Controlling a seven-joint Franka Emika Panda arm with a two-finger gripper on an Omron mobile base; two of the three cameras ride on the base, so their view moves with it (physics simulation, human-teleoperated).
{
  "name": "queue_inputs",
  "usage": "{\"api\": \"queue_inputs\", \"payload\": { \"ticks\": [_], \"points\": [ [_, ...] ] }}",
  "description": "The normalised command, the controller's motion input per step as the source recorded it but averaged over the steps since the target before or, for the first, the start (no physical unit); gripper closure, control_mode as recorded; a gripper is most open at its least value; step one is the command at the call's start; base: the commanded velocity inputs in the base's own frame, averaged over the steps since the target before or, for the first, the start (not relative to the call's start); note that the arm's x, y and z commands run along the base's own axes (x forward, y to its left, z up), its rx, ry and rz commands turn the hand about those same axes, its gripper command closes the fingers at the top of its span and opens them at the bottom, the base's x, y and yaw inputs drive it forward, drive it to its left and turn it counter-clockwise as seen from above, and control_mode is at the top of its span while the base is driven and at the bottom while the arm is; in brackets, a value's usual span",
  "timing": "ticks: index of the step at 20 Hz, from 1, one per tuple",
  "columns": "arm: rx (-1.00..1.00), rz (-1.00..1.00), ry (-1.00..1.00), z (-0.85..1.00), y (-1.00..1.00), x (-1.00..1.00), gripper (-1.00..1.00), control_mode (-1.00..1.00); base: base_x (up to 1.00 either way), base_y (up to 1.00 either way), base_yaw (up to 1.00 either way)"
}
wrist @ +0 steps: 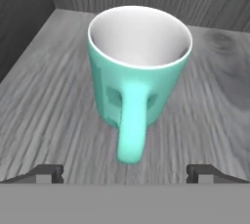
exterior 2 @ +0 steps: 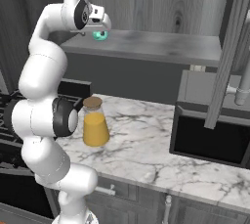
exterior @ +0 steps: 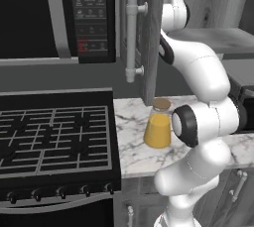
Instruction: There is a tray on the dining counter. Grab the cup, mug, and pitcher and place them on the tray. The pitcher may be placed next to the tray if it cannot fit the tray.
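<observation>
1. Stove (exterior: 54,137), black, grated top; stands to the left of the marble bench (exterior 2: 146,145).
2. Bench: white marble with grey veins; carries the pitcher.
3. Wooden shelf (exterior 2: 156,47), grey-grained, above the bench; carries the mug.
4. Pitcher (exterior 2: 95,123): clear glass, upright on the bench near my arm, cork-brown lid on, orange liquid filling most of the body.
5. Mug (wrist: 139,66): teal, upright on the shelf, white inside, empty as far as I can see, handle turned toward me.
6. My jaws (wrist: 125,171): spread fully wide, holding nothing, tips just short of the mug's handle and to either side of it.
7. Step in hand, by my judgement: grasping the mug. I would advance level, straddle the body or handle squarely, then close gently so it stays upright and does not slide back.
</observation>
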Motion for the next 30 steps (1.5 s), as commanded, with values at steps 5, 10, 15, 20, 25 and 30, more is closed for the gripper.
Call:
{"api": "queue_inputs", "payload": {
  "ticks": [5, 10, 15, 20, 25, 30],
  "points": [
    [0.0, 0.0, 0.0, 0.0, 0.0, 0.24, -1.0, -1.0, 0.0, 0.0, 0.0],
    [0.0, 0.0, 0.0, 0.0, 0.0, 0.25, -1.0, -1.0, 0.0, 0.0, 0.0],
    [0.0, -0.02, 0.0, 0.0, -0.05, 0.13, -1.0, -1.0, 0.0, 0.0, 0.0],
    [0.0, -0.05, 0.0, 0.0, -0.07, 0.0, 1.0, -1.0, 0.0, 0.0, 0.0],
    [0.01, -0.07, 0.0, 0.0, -0.16, 0.0, 1.0, -1.0, 0.0, 0.0, 0.0],
    [0.01, -0.08, 0.0, -0.01, -0.12, 0.0, 1.0, -1.0, 0.0, 0.0, 0.0]
  ]
}}
